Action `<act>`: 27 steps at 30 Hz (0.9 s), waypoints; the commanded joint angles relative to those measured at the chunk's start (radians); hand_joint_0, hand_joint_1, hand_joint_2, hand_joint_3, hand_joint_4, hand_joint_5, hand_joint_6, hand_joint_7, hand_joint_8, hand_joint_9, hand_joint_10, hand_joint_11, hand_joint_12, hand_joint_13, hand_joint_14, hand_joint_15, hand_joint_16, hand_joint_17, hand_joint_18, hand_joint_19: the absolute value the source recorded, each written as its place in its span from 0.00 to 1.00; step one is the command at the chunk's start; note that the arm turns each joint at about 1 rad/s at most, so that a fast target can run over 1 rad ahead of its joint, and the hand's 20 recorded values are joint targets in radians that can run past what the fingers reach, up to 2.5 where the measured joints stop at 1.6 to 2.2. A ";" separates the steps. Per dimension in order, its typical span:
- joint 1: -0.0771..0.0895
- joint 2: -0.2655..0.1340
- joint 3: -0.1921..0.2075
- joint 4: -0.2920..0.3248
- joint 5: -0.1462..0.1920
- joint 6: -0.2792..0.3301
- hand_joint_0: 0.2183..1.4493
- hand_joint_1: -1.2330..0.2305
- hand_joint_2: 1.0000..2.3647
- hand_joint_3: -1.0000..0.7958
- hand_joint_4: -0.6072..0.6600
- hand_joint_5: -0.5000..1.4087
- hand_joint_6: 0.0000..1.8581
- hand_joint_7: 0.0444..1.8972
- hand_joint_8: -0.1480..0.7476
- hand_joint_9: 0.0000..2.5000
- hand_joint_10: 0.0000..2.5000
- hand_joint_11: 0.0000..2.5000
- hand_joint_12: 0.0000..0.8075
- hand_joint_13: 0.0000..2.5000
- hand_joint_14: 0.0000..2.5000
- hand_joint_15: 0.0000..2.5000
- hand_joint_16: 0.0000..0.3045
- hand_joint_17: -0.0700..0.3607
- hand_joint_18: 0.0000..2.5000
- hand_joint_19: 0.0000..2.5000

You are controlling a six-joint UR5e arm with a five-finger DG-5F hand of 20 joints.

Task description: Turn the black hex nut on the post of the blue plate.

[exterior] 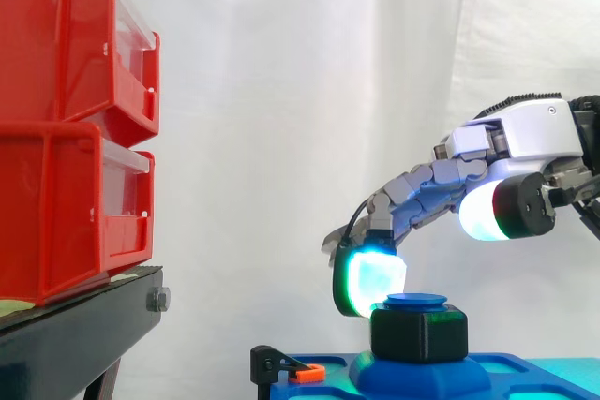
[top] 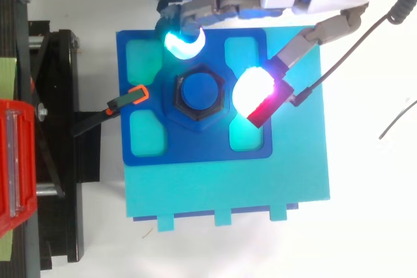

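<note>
A flat cyan base (top: 228, 187) carries the square blue plate (top: 195, 151), and at the plate's centre the black hex nut (exterior: 419, 333) sits on the round blue post (top: 201, 90), with a black clamp with an orange tip (top: 137, 94) reaching in from the left. Just right of the nut hangs the thumb's white and red pad (top: 255, 88), and just beyond its far side a cyan fingertip (top: 184, 40). The robot's grey and white hand (exterior: 525, 133) has its digits spread apart and grips nothing, before the white curtain (exterior: 281, 91).
</note>
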 commanded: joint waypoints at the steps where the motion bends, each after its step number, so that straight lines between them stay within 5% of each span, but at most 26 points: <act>1: -0.003 0.000 0.024 -0.023 -0.004 0.000 0.22 0.67 0.00 0.28 0.73 0.18 0.27 0.49 0.48 0.16 0.00 0.00 0.44 0.11 0.00 0.01 0.18 0.44 0.14 0.15; 13: 0.032 0.000 0.094 -0.097 0.033 0.003 0.22 0.67 0.00 0.28 0.72 0.18 0.27 0.46 0.48 0.16 0.00 0.00 0.44 0.12 0.00 0.01 0.18 0.44 0.14 0.15; 16: 0.064 0.000 0.094 -0.063 0.069 0.012 0.22 0.67 0.00 0.28 0.71 0.17 0.27 0.45 0.48 0.16 0.00 0.00 0.44 0.11 0.00 0.01 0.17 0.44 0.14 0.15; 18: 0.104 -0.002 0.094 -0.048 0.085 0.020 0.22 0.67 0.00 0.28 0.71 0.17 0.27 0.44 0.48 0.16 0.00 0.00 0.44 0.11 0.00 0.01 0.18 0.44 0.14 0.15; 22: 0.127 -0.002 0.087 -0.052 0.134 0.020 0.22 0.67 0.00 0.28 0.70 0.17 0.27 0.42 0.47 0.16 0.00 0.00 0.44 0.11 0.00 0.01 0.18 0.44 0.14 0.15; 27: 0.142 0.000 0.050 -0.023 0.154 0.023 0.22 0.67 0.00 0.28 0.68 0.17 0.27 0.39 0.45 0.13 0.00 0.00 0.43 0.09 0.00 0.00 0.17 0.44 0.13 0.14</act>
